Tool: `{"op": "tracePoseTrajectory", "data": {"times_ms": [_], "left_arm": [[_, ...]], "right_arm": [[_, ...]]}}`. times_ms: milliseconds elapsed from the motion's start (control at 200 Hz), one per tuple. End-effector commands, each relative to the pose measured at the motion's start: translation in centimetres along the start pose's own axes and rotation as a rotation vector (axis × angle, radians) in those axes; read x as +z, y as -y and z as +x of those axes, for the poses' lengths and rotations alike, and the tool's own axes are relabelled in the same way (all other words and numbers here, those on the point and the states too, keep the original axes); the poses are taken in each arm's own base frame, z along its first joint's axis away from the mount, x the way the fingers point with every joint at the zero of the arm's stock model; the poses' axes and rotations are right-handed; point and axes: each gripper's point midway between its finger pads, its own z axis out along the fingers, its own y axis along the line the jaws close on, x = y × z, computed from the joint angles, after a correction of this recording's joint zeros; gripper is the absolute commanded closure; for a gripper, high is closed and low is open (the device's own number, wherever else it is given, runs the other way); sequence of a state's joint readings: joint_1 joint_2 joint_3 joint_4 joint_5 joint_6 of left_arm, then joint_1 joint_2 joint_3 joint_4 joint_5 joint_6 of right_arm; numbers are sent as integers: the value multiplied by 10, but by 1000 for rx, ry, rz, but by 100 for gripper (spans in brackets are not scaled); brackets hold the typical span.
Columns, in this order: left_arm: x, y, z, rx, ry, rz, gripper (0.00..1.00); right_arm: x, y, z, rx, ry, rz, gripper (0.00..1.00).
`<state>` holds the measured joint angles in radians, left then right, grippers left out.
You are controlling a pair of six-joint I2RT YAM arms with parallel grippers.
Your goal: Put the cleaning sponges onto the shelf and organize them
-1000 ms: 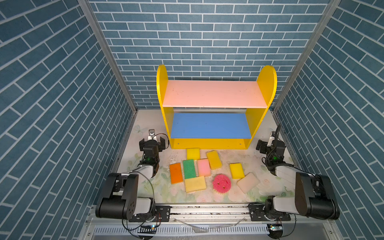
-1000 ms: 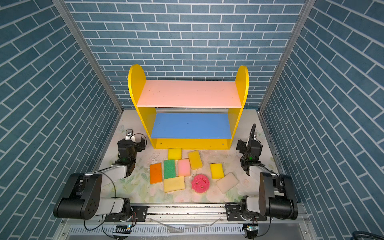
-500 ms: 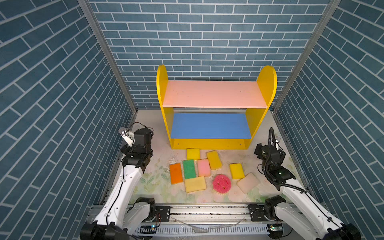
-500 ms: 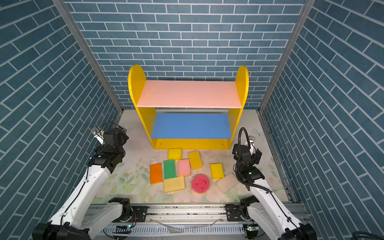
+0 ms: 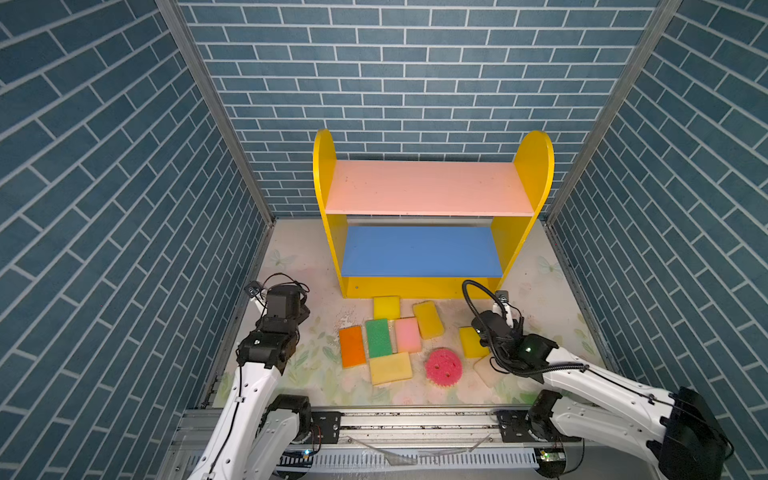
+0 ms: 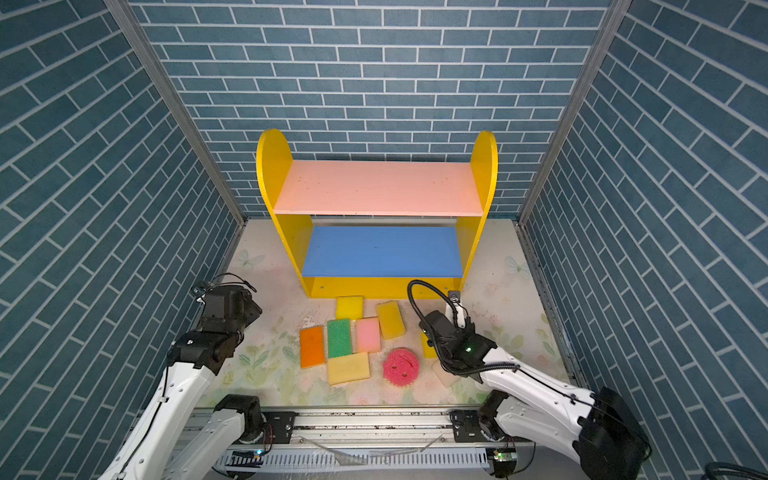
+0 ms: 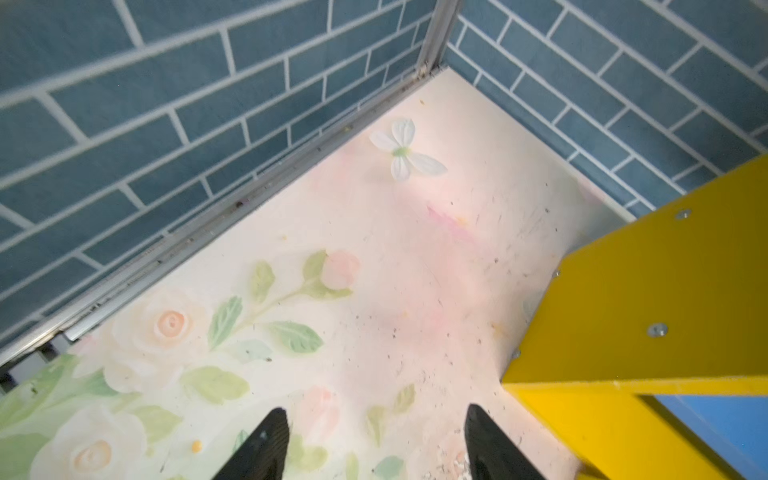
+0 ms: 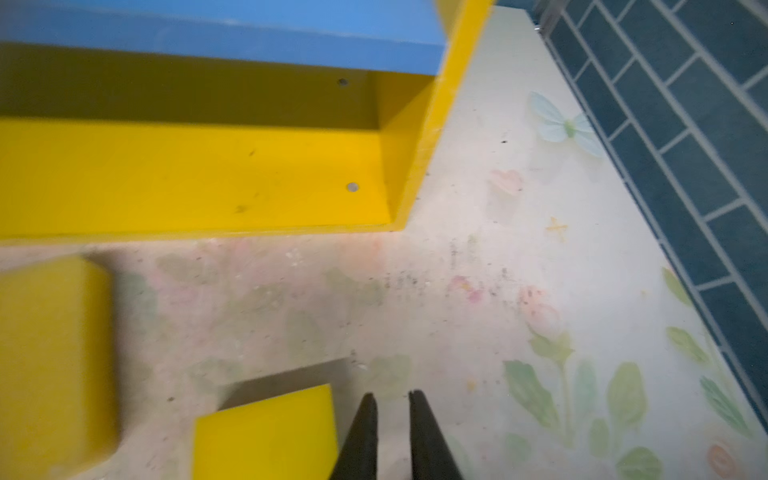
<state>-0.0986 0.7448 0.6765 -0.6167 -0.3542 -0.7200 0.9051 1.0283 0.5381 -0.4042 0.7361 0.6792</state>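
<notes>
Right wrist view puts the right claw (image 8: 392, 395) all but closed, a thin slit between its black fingers and nothing in it, hanging over the floral tabletop (image 8: 478, 291). Just beside one finger lies a yellow sponge (image 8: 266, 432). A second yellow sponge (image 8: 54, 361), blurred, sits farther off, and beyond them are the yellow base (image 8: 187, 178) and blue middle board (image 8: 208, 33) of the shelf. In the left wrist view the left claw (image 7: 375, 409) stands open, fingers well apart with only printed roses showing between them. The shelf's yellow side panel (image 7: 644, 291) is off to one side and the blue brick wall (image 7: 166, 124) lies beyond. In both top views the cleaning sponges (image 6: 348, 368) all lie on the tabletop in front of the shelf (image 5: 536, 174). An orange sponge (image 5: 352, 347), a green sponge (image 5: 378, 338) and a pink sponge (image 5: 407, 334) sit side by side in a row. A pale yellow sponge (image 5: 390, 368) lies nearer the camera, another yellow block (image 5: 386, 306) is right at the base, and the round pink sponge (image 5: 443, 366) is near the right arm (image 5: 602, 386). A cream sponge (image 5: 482, 368) is partly hidden under that arm.
</notes>
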Motion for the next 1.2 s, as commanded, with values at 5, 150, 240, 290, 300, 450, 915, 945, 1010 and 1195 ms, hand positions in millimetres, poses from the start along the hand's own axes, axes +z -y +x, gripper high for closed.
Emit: {"op": "tracePoseTrajectory", "data": {"times_ms": [5, 150, 240, 290, 300, 450, 915, 945, 1010, 1195], "left_arm": [[0, 12, 21, 32, -90, 91, 32], [4, 14, 36, 33, -150, 107, 32], [8, 14, 46, 26, -181, 116, 36], [11, 15, 52, 32, -199, 130, 38], [12, 15, 53, 34, -202, 130, 38], [18, 14, 68, 41, -253, 130, 41], [18, 9, 91, 35, -292, 177, 40], [18, 8, 93, 30, -293, 181, 40], [18, 9, 95, 25, -293, 194, 39], [21, 11, 98, 15, -305, 199, 39]], "right_arm": [[-2, -46, -13, 53, 6, -108, 85], [2, -107, -8, -12, -52, -243, 86], [-4, -142, -6, -73, -74, -313, 86], [-9, -160, -6, -96, -82, -347, 86], [-10, -163, -6, -100, -83, -353, 86], [-24, -204, 4, -146, -104, -457, 84], [-34, -301, 21, -166, -169, -657, 75], [-34, -305, 19, -165, -168, -659, 75], [-30, -308, 17, -165, -164, -643, 75], [-6, -303, 15, -126, -231, -596, 75]]}}
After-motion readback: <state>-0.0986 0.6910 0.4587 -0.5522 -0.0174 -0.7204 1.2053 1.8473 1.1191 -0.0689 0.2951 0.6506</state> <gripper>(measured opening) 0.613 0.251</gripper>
